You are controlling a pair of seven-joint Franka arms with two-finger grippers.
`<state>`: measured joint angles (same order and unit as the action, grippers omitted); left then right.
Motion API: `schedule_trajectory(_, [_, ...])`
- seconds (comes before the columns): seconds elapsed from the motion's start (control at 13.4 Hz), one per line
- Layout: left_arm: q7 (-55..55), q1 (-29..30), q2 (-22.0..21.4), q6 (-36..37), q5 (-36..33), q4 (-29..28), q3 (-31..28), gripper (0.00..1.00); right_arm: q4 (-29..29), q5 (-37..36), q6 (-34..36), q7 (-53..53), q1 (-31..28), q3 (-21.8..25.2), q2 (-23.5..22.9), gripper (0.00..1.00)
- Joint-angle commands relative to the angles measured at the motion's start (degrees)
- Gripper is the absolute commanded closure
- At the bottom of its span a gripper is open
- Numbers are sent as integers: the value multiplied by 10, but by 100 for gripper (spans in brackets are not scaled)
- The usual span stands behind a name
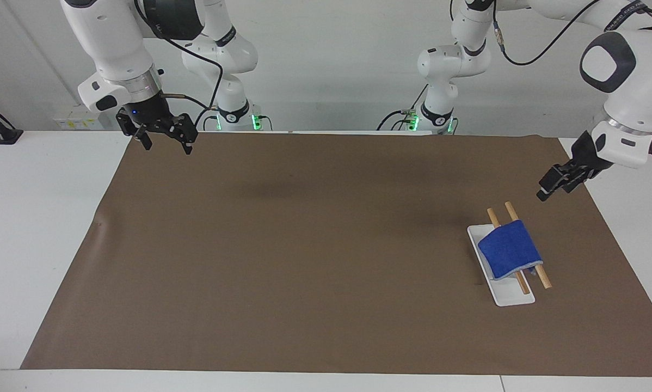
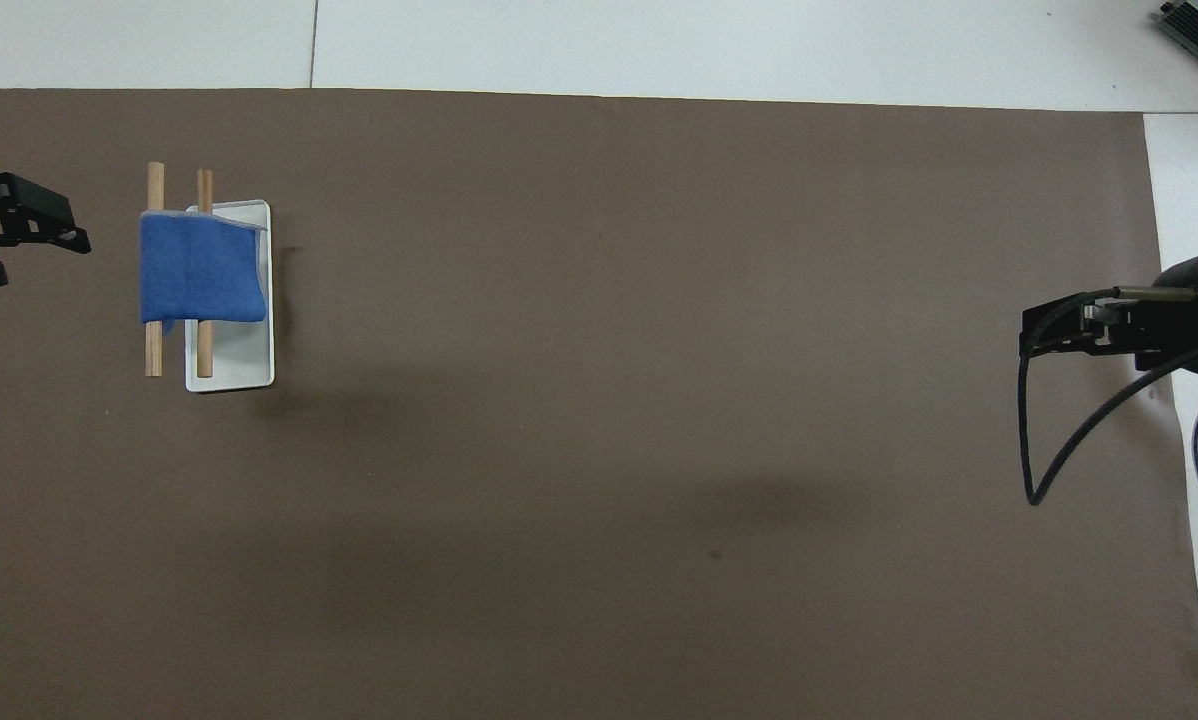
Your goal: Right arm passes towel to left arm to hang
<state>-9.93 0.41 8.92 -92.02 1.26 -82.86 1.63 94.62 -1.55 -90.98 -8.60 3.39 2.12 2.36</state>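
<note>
The towel (image 1: 509, 249) is draped over the two wooden rods (image 1: 542, 277) of the rack, whose white base tray (image 1: 511, 297) rests on the brown mat (image 1: 304, 245) toward the left arm's end of the table. In the facing view this assembly sits at roughly 4 o'clock from the mat's centre; in the overhead view the towel (image 2: 199, 268) lies at about 10 o'clock. The cloth covers the middle of both rods, and the rod ends project past it on each side. One corner of the towel hangs down over the tray.

The left gripper (image 1: 553, 185) hangs in the air over the mat's edge at about 1 o'clock from the towel in the facing view, apart from the rack and holding nothing. In the overhead view its fingers (image 2: 59, 222) are spread.

The right gripper (image 1: 164, 139) hangs over the mat corner at the right arm's end, at about 10 o'clock in the facing view, well apart from the rack. Its jaws are parted and empty. A black cable (image 2: 1049, 440) loops from it in the overhead view.

Nothing lies on the mat between the two grippers and the rack.
</note>
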Motion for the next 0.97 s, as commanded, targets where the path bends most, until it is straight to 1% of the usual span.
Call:
schedule_trajectory(0.0, [90, -4, 14, 46, -35, 37, -6, 24, -3, -5, 0, 17, -6, -2, 0, 0])
schedule_trajectory(0.3, [98, -4, 14, 54, -39, 41, -7, 25, -3, -4, 0, 14, -7, -2, 0, 0])
schedule_trajectory(0.45, [98, -4, 13, 57, -39, 54, -7, 25, -1, -4, 1, 13, -8, -2, 1, 0])
schedule_trajectory(0.52, [97, -6, 8, 49, -36, 53, -5, 23, -1, -4, 0, 13, -8, -2, 1, 0])
schedule_trajectory(0.67, [92, -6, 4, 30, -27, 52, -6, 10, -1, -4, 1, 12, -8, -2, 1, 0])
schedule_trajectory(0.75, [92, -3, 1, 19, -16, 51, -7, 0, -1, -4, 1, 12, -8, -2, 1, 0])
schedule_trajectory(0.9, [91, -2, -6, -2, -13, 39, -7, 0, -1, -3, 0, 12, -9, 2, 1, 0])
